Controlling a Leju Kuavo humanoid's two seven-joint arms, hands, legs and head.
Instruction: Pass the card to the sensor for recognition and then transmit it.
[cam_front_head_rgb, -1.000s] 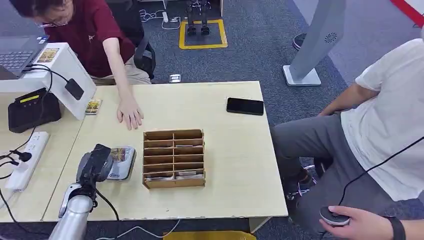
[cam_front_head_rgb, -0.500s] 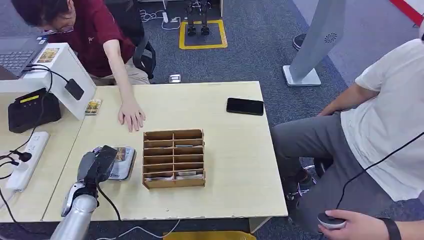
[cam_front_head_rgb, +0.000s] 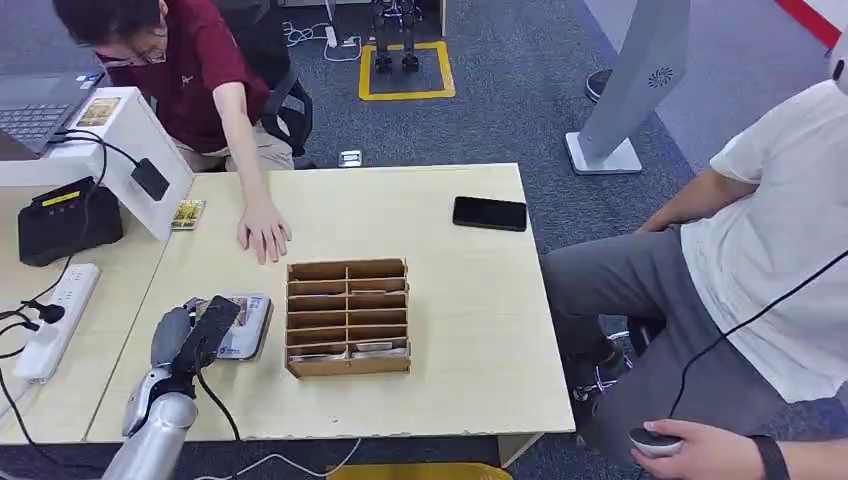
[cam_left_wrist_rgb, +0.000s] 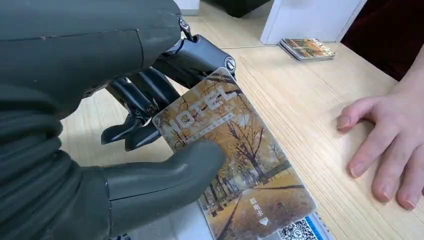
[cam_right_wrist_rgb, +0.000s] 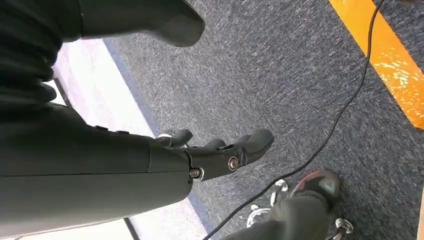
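Already pinched: a card (cam_left_wrist_rgb: 235, 150) was held between the thumb and darker fingers of the left robot hand (cam_front_head_rgb: 195, 335), just over the white card sensor (cam_front_head_rgb: 255, 325) on the bench (cam_front_head_rgb: 470, 330).

Only one end of the card was seen to be gripped, the thumb lying across its printed face, so a slip or a twist in the grip was judged the main risk on the way to the sensor (cam_front_head_rgb: 60, 215), which lay just below the card. A person's hand (cam_front_head_rgb: 263, 230) was laid flat on the bench near that path and could be brushed. The right robot hand (cam_right_wrist_rgb: 220, 150) was hung over carpet, fingers loosely spread, nothing held.
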